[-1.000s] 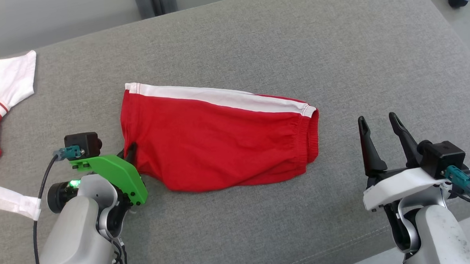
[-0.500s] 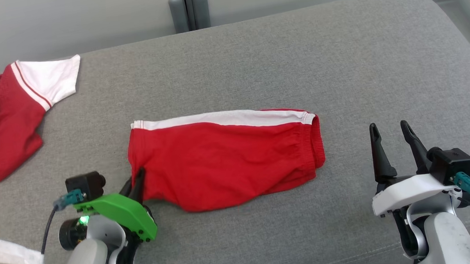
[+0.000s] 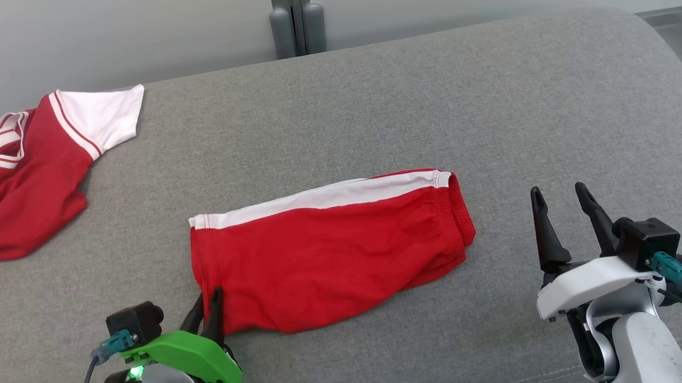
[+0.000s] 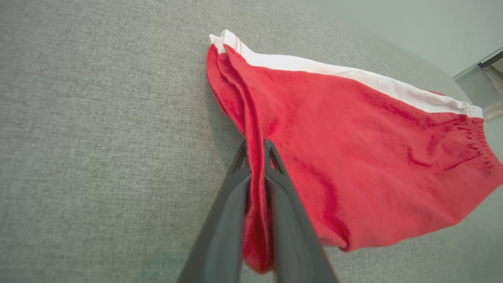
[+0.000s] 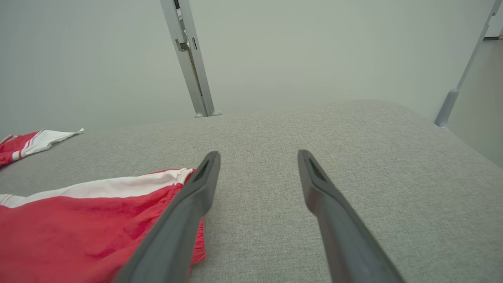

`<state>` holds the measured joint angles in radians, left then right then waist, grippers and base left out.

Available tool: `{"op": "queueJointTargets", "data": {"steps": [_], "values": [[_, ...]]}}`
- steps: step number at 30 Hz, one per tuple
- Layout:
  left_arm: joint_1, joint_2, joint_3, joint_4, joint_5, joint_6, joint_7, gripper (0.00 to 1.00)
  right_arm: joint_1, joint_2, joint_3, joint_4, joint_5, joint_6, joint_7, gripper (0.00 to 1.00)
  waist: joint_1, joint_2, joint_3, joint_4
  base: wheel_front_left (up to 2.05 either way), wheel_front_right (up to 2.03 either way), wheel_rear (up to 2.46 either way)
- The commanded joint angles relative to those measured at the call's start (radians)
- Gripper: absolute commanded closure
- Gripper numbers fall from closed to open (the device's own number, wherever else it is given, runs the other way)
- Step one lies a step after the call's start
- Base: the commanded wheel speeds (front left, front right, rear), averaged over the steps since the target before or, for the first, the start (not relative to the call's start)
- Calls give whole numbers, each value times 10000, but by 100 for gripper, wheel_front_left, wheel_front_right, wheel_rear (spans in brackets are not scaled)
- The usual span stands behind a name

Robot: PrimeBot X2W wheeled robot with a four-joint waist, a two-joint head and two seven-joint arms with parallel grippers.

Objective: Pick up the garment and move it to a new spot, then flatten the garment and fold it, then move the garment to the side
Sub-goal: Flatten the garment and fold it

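The garment (image 3: 332, 254) is a pair of red shorts with a white side stripe, folded and lying on the grey cushion (image 3: 428, 98). My left gripper (image 3: 208, 295) is at its near left corner. In the left wrist view the gripper (image 4: 256, 145) is shut on a bunched red fold of the garment (image 4: 353, 137), which runs between its two fingers. My right gripper (image 3: 558, 190) stands open to the right of the waistband, apart from the cloth. The right wrist view has nothing between its fingers (image 5: 259, 155), with the garment (image 5: 78, 228) at lower left.
A second red and white piece of clothing (image 3: 28, 163) lies at the cushion's far left, also in the right wrist view (image 5: 31, 143). A grey metal post (image 3: 297, 23) stands behind the cushion. The cushion's rounded right edge drops to the floor at far right.
The head camera has tilted up, shifting the whole picture. My left gripper has drawn the garment's near left corner toward me, slanting the shorts. The right gripper stays open.
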<state>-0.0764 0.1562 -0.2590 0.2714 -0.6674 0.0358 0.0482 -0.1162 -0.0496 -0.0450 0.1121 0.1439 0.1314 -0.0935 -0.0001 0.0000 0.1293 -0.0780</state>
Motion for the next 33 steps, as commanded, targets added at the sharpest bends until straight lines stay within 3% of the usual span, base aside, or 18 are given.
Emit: {"op": "queueJointTargets", "data": {"steps": [1, 12, 25, 33], "values": [[58, 59, 59, 4, 171, 54, -241, 0, 114, -16, 18, 34, -81, -14, 30, 0, 1, 0, -54, 21, 0, 0, 0], [-188, 431, -43, -638, 1546, 263, -2423, 0, 297, -16, -74, 152, -216, -14, 303, 0, 1, 0, -422, 217, 0, 0, 0], [292, 104, 124, -1030, 1726, 688, -2959, 0, -9, -14, 175, 493, -386, -14, 1024, 0, 1, 0, -552, 664, 0, 0, 0], [163, -72, -19, -1001, 1841, 677, -3049, 0, -1106, -487, 935, 1336, -310, -14, 2707, 0, 1, 0, -356, 1180, 0, 0, 0]]}}
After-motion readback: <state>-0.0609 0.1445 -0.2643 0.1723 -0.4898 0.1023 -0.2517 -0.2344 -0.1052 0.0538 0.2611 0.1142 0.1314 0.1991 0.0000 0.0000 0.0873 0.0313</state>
